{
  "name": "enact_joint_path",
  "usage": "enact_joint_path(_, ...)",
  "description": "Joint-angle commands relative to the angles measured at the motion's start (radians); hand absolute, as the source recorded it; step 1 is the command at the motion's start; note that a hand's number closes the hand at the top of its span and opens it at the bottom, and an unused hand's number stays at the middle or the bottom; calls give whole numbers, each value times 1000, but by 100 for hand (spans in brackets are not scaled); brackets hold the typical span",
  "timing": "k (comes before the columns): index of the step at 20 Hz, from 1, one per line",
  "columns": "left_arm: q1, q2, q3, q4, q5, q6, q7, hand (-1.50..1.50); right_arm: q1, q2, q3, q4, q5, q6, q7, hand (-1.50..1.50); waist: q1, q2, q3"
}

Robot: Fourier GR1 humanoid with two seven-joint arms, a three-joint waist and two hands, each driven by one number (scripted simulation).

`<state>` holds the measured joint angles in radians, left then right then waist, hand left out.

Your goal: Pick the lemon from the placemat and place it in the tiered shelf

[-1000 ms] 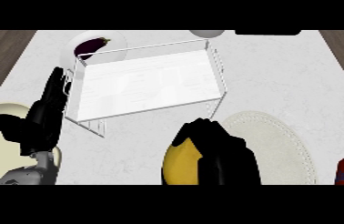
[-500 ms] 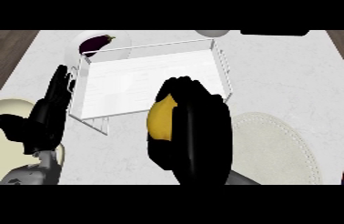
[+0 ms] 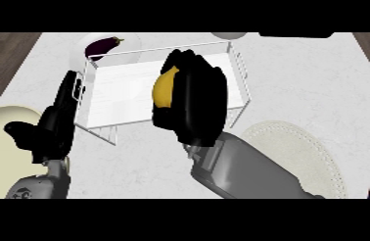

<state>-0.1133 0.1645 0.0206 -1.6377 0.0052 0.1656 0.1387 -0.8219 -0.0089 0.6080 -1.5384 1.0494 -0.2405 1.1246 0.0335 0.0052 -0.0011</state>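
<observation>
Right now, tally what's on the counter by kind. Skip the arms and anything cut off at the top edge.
lemon: 1
eggplant: 1
plates: 2 (white plate, cream plate)
placemat: 1
tiered shelf: 1
Total: 6

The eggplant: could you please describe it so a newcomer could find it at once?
Find the white wire shelf in the middle of the counter. Just beyond its far left corner sits a pale plate, and the eggplant lies on it. It is the only dark purple thing; the lemon in the right robot hand is yellow.
</observation>
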Motion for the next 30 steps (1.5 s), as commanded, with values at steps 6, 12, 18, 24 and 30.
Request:
enact_joint_path(6,27,-11,-10,-19,-20,7,-8,0,-34,8,-57,144,-72,-282,87,150,-4,-4,1)
enact_joint_path(12,-8,18,23,-60,16,-15,70,0,-133,9,-56,332,-275,-343,9,-150,0,-2,1)
enact_joint_path(18,39,-32,-28,-62,-42,19,32,0,-211,9,-70,441,-397,-465,-142,-150,-1,-2,1)
enact_joint_path(24,23,3,40,-15,11,-23,0,0,-177,9,-98,300,-384,-536,-137,-150,-24,-6,1)
enact_joint_path(30,51,3,52,-27,4,-15,1,0,-129,-52,-228,125,-246,-453,-23,-150,-53,-14,1)
